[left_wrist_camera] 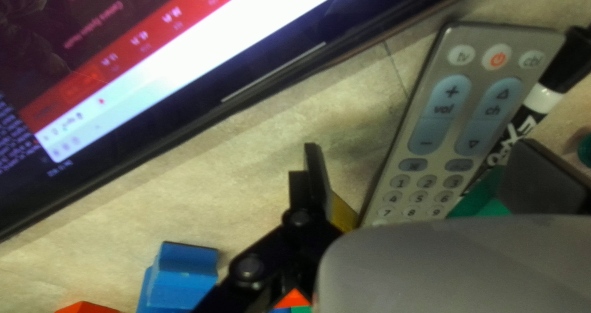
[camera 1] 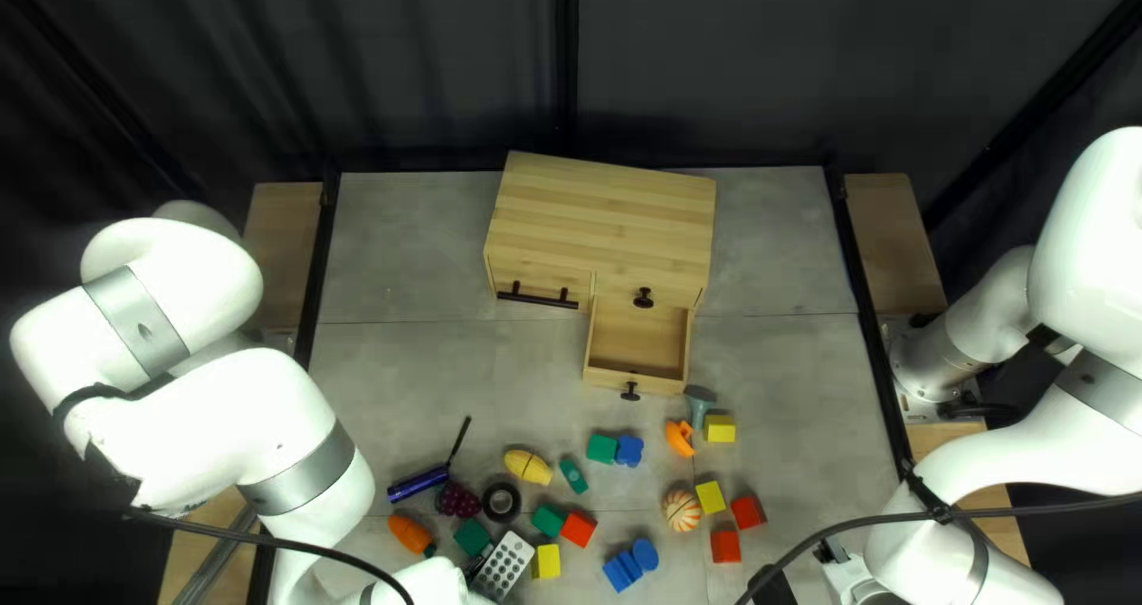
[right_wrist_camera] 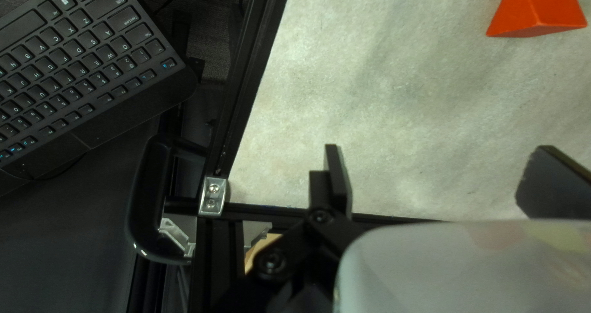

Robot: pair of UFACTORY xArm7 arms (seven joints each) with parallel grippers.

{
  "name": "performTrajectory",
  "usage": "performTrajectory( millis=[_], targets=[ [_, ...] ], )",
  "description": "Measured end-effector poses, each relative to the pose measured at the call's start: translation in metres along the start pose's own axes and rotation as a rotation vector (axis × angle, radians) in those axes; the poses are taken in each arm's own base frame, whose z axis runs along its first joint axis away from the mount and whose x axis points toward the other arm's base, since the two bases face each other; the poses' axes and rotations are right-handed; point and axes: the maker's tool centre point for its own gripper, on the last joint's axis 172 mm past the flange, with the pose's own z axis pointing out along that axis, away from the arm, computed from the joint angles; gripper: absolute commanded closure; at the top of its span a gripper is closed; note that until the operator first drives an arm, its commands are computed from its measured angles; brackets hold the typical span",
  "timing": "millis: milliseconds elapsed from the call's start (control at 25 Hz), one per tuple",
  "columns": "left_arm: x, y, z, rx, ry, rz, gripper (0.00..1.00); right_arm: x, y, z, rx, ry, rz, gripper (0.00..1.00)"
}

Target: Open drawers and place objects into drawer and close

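In the top left view, the lower drawer [camera 1: 640,334] of the cabinet [camera 1: 607,218] is extended; the basketball toy [camera 1: 682,510] lies outside, so placing is judged in hand. In the left wrist view, the left gripper [left_wrist_camera: 418,145] is wide open, unloaded, around the remote control [left_wrist_camera: 440,125]; alignment, then closure, is required. In the right wrist view, the right gripper [right_wrist_camera: 438,148] is spread wide, empty.

Dark curtain [camera 1: 428,70] hangs behind grey table [camera 1: 411,379].
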Motion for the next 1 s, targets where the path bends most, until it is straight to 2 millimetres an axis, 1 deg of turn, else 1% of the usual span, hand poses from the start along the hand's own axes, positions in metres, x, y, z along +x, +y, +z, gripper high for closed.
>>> performTrajectory(
  millis=[360, 400, 480, 560, 760, 800, 840, 880, 920, 960, 1000],
  targets=[
    [0.0, 0.009, 0.0, -0.001, 0.009, -0.006, 0.0, 0.0, 0.0, 0.0, 0.0, 0.0, 0.0, 0.0],
    [0.0, 0.009, 0.001, 0.0, 0.01, -0.007, 0.02, 0.0, 0.0, 0.0, 0.0, 0.0, 0.0, 0.0],
    [0.001, 0.009, 0.001, 0.003, 0.011, -0.009, 0.02, 0.0, 0.0, 0.0, 0.0, 0.0, 0.0, 0.0],
    [0.002, 0.009, 0.002, 0.004, 0.012, -0.009, 0.0, 0.0, 0.0, 0.0, 0.0, 0.0, 0.0, 0.0],
    [0.003, 0.01, 0.003, 0.006, 0.014, -0.01, 0.01, 0.0, 0.0, 0.0, 0.0, 0.0, 0.0, 0.0],
    [0.003, 0.01, 0.004, 0.006, 0.015, -0.011, 0.08, 0.0, 0.0, 0.0, 0.0, 0.0, 0.0, 0.0],
    [0.003, 0.01, 0.004, 0.007, 0.015, -0.012, 0.18, 0.0, 0.0, 0.0, 0.0, 0.0, 0.0, 0.0],
    [0.003, 0.01, 0.004, 0.007, 0.016, -0.013, 0.35, 0.0, 0.0, 0.0, 0.0, 0.0, 0.0, 0.0],
    [0.003, 0.011, 0.004, 0.007, 0.016, -0.014, 0.59, 0.0, 0.0, 0.0, 0.0, 0.0, 0.0, 0.0],
    [0.003, 0.011, 0.004, 0.007, 0.017, -0.016, 0.89, 0.0, 0.0, 0.0, 0.0, 0.0, 0.0, 0.0],
    [0.003, 0.012, 0.005, 0.007, 0.018, -0.017, 0.97, 0.0, 0.0, 0.0, 0.0, 0.0, 0.0, 0.0]
  ],
)
